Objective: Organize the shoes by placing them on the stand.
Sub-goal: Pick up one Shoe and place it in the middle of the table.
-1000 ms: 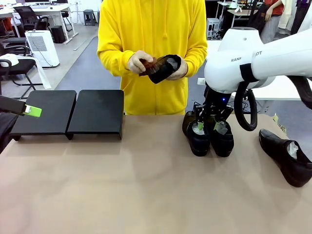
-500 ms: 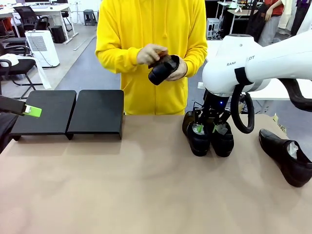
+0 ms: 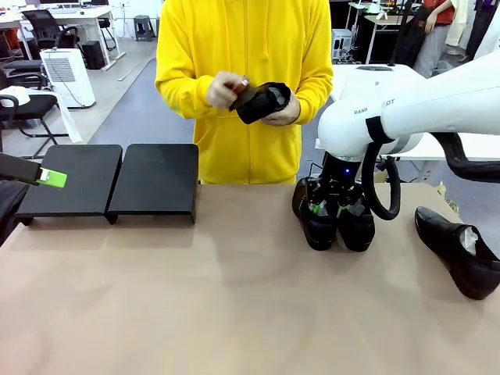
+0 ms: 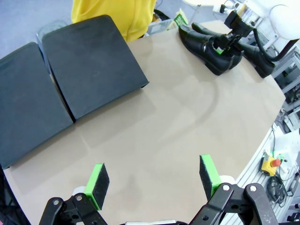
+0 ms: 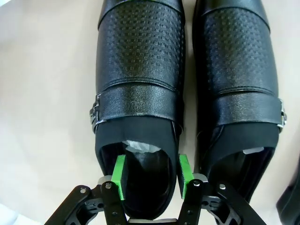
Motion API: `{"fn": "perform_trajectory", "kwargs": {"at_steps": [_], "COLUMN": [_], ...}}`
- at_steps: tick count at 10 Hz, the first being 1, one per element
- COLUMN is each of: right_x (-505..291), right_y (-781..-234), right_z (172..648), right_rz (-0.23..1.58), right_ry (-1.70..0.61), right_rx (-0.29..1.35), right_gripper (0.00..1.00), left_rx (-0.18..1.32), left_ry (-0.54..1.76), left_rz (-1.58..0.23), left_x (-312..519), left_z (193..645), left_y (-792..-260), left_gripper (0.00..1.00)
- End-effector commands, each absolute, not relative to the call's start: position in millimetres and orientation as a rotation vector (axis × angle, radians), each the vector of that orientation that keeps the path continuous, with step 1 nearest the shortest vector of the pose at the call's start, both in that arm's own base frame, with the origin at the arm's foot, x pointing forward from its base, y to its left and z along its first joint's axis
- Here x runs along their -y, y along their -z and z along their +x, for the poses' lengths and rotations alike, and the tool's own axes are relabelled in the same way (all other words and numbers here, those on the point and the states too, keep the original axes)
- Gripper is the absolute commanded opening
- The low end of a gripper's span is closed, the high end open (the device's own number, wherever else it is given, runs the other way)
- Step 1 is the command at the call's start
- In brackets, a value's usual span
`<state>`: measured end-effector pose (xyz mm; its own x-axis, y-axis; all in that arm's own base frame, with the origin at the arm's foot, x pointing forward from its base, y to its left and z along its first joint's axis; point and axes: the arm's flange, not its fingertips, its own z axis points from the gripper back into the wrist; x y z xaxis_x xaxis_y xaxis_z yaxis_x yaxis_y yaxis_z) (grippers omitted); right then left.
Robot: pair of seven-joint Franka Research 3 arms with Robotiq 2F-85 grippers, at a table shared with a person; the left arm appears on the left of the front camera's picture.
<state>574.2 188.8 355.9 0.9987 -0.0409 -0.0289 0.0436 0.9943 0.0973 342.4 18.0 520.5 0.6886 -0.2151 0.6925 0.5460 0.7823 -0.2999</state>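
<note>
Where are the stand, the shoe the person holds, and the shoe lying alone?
Stand (image 3: 156,176): front view, top of right platform.
Held shoe (image 3: 263,102): front view, its upper.
Lone shoe (image 3: 442,235): front view, its side.

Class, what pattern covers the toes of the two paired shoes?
A fine embossed grid on the black shoes, clearest in the right wrist view.

One shoe (image 3: 264,102) partly behind the person's hand (image 3: 223,90)

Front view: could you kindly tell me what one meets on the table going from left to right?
Low black matte stand → pair of black low-cut shoes side by side → lone black shoe at the right.
</note>
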Motion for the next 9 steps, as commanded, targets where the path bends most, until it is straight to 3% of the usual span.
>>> {"fn": "perform_trajectory", "kwargs": {"at_steps": [1, 3, 4, 6, 9], "right_x": [-193.0, -192.2, -191.7, -192.0, -193.4], "right_y": [-355.0, -353.2, -352.6, -348.4, -343.7], "right_z": [583.9, 583.0, 582.7, 583.5, 584.9], "right_rz": [0.057, 0.018, 0.006, -0.005, -0.014], "right_ry": [0.071, 0.060, 0.048, 0.032, 0.010], "right_rx": [-0.012, 0.003, 0.009, -0.006, -0.017], "right_gripper": [0.57, 0.54, 0.42, 0.02, 0.00], "left_rx": [0.698, 0.698, 0.698, 0.698, 0.698], "left_ry": [0.462, 0.462, 0.462, 0.462, 0.462], "left_rz": [-0.535, -0.535, -0.535, -0.535, -0.535], "left_x": [-19.3, -19.3, -19.3, -19.3, -19.3], "left_z": [343.0, 343.0, 343.0, 343.0, 343.0], "left_y": [-520.6, -520.6, -520.6, -520.6, -520.6], "left_gripper": [1.00, 1.00, 1.00, 1.00, 1.00]}}
